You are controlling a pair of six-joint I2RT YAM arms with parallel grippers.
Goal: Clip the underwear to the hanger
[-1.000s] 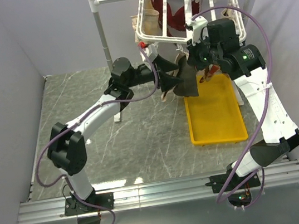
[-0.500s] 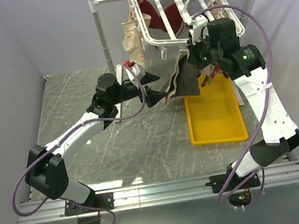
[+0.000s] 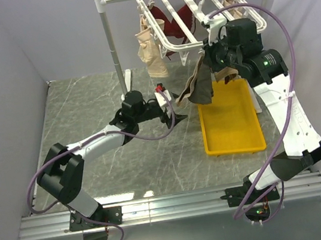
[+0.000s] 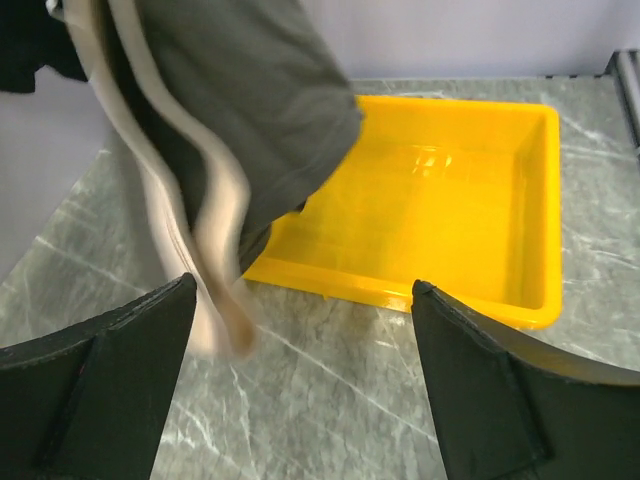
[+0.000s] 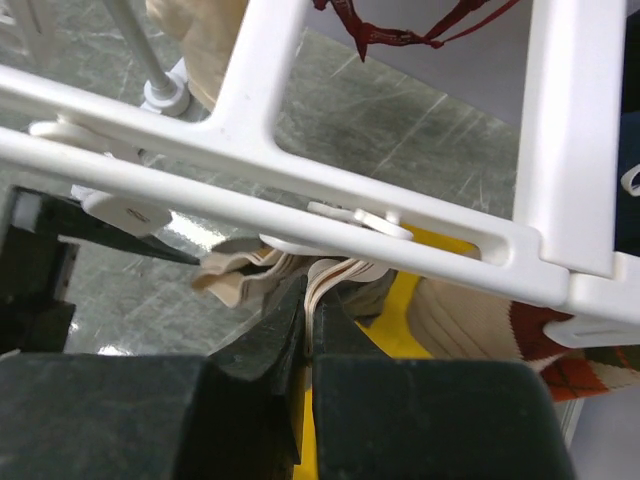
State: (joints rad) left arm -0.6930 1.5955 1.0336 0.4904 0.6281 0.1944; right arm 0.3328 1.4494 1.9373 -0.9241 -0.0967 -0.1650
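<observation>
Right wrist: underwear (image 5: 328,273) tight between fingers (image 5: 266,336)

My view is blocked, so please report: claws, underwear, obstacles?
Left claw open, empty. Right claw shut on underwear, directly below a clip of the hanger. Nothing blocking.

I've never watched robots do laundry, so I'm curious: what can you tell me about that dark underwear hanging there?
The underwear is soft, dark grey-brown fabric with a lighter beige band along one edge. It hangs limp and bunched, its top pinched in the right claw, just under a bar of the white hanger beside a clip. Whether the clip grips it is unclear. Its lower end dangles by the yellow tray, near the open left claw.
</observation>
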